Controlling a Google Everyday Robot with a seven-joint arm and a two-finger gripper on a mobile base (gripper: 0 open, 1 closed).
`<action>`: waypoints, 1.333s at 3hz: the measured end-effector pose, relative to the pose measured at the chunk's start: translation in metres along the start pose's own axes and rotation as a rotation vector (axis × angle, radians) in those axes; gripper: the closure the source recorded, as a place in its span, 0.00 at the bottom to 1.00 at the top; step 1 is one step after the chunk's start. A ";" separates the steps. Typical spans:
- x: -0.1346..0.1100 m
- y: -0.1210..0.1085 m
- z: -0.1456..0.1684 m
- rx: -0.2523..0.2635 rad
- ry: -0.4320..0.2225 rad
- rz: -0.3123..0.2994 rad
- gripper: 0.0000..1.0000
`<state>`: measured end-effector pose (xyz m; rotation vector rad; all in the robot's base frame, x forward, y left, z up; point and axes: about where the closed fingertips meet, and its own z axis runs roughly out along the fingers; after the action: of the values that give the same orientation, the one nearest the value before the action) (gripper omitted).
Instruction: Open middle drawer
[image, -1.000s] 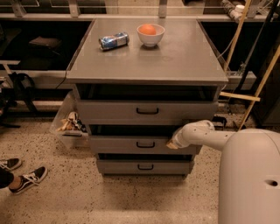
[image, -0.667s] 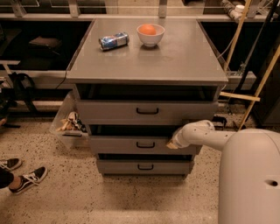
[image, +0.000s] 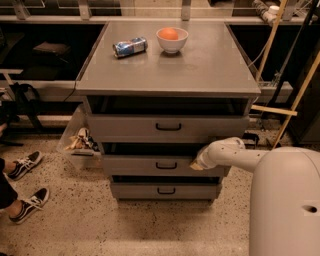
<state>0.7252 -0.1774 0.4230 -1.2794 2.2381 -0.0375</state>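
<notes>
My gripper (image: 196, 164) rests against the right end of the middle drawer (image: 135, 165), a wide grey metal drawer with a small black loop handle (image: 165, 165), set between the larger grey top drawer (image: 125, 128) and the smaller grey bottom drawer (image: 135, 190). I cannot tell whether the gripper is spread or pressed together. On the flat grey cabinet top (image: 205, 65), a round white bowl (image: 172, 46) holds an orange fruit (image: 169, 34), near a crushed blue-and-silver can (image: 129, 46). A clear plastic bin (image: 69, 150) beside the cabinet holds jumbled items too unclear to name.
</notes>
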 end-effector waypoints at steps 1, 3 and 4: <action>0.001 0.001 -0.002 0.002 -0.002 -0.006 1.00; 0.009 0.006 -0.004 0.000 0.002 -0.025 1.00; 0.013 0.009 -0.007 0.002 0.000 -0.021 1.00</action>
<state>0.7096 -0.1840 0.4202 -1.3014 2.2244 -0.0481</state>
